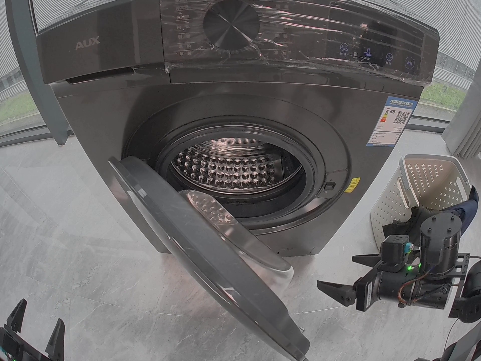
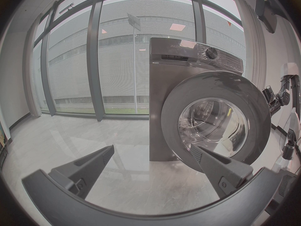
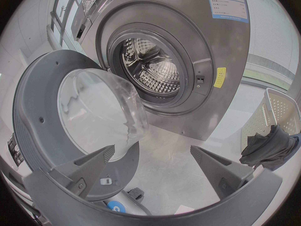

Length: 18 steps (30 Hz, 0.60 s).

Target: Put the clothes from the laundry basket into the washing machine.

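Both grippers: the left gripper (image 1: 39, 322) sits low at 8 o'clock in the head view and the right gripper (image 1: 338, 273) at 4 o'clock. The fingers of each are spread apart and hold nothing.
Clothes: dark clothes (image 1: 413, 221) and a blue piece lie heaped in the laundry basket (image 1: 391, 211), with some draped over its rim. They are just beyond the right gripper, at 4 o'clock from the machine's opening.
Door: the door (image 1: 200, 256) is already swung wide, hanging out toward 7 o'clock from the opening.
Drum: only bare perforated steel shows in the visible part of the drum (image 1: 235, 169).
Progress: this looks like the very start. The washing machine (image 1: 100, 101) is open, but every garment is yet to be picked up and carried over.
Obstacle: the open door stands between the left gripper and the drum. The way from basket to opening, on the right side, looks free.
Surroundings: pale tiled floor (image 1: 65, 236) lies all around, with tall windows (image 2: 116, 63) behind the machine.
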### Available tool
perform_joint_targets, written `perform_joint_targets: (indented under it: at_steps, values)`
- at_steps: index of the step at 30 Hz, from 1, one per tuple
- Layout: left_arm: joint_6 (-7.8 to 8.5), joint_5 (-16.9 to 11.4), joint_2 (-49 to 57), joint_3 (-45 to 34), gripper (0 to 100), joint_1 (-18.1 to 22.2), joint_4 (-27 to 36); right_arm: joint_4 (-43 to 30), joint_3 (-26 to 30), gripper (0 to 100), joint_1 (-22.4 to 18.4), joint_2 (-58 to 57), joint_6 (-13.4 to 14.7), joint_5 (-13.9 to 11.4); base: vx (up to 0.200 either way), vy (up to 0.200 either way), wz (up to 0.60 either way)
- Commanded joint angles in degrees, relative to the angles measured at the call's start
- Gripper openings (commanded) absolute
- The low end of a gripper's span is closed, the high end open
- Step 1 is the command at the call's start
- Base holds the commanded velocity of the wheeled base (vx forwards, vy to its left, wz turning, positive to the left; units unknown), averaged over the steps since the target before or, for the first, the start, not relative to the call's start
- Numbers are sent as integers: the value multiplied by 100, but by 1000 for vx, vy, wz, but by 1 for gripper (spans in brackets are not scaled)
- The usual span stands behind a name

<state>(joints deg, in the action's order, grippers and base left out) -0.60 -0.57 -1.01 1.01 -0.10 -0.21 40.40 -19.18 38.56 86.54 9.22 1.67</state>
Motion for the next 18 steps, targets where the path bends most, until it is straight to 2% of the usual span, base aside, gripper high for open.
perform_joint_targets:
  at_steps: [1, 6, 12, 18]
  values:
    - [-2, -4, 101, -101, 100, 1, 3, 47, -236, 100, -138, 337, 72, 44, 0, 0, 0]
    - [-2, -4, 101, -101, 100, 1, -6, 522, -543, 100, -428, 1084, 89, 62, 0, 0, 0]
    - [-2, -4, 101, -101, 100, 1, 3, 1233, -570, 100, -419, 1691, 54, 62, 0, 0, 0]
    - [-2, -4, 101, -101, 100, 1, 3, 1313, -596, 100, -288, 1937, 45, 62, 0, 0, 0]
